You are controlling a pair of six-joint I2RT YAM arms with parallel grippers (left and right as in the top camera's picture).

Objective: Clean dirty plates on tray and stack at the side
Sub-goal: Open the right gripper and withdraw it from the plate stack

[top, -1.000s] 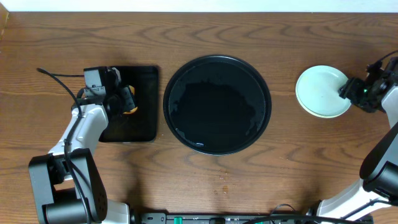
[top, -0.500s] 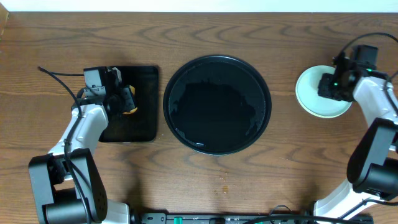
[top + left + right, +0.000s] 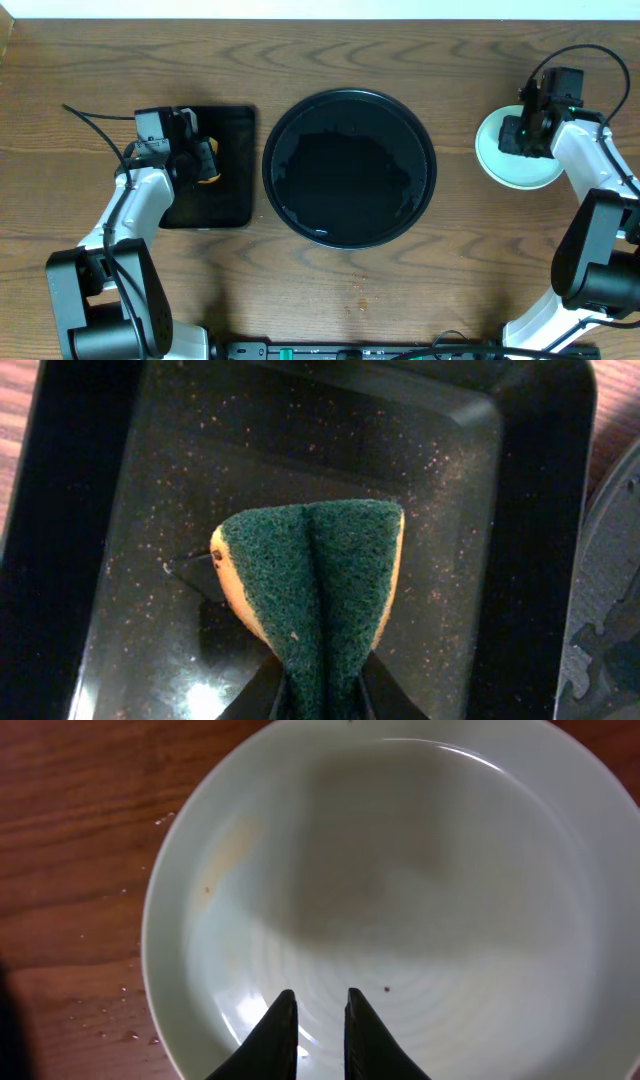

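With our right gripper (image 3: 320, 996) pinched empty over the desk's right-edge plate (image 3: 400, 850) and left gripper (image 3: 322, 698) clenching the sponge (image 3: 315, 575), we should rise straight, nudging nothing.

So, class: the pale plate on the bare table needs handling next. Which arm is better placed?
Right. The right gripper hangs directly over the plate; the left gripper, beyond the round tray, is shut on a sponge.

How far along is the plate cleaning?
Done: the round tray holds no plates, and a pale plate sits on the tabletop at the right; any beneath it are hidden. In hand: the left gripper clamps the sponge over the rectangular tray; the right gripper hovers empty above the plate. Left: probably just putting the sponge down.
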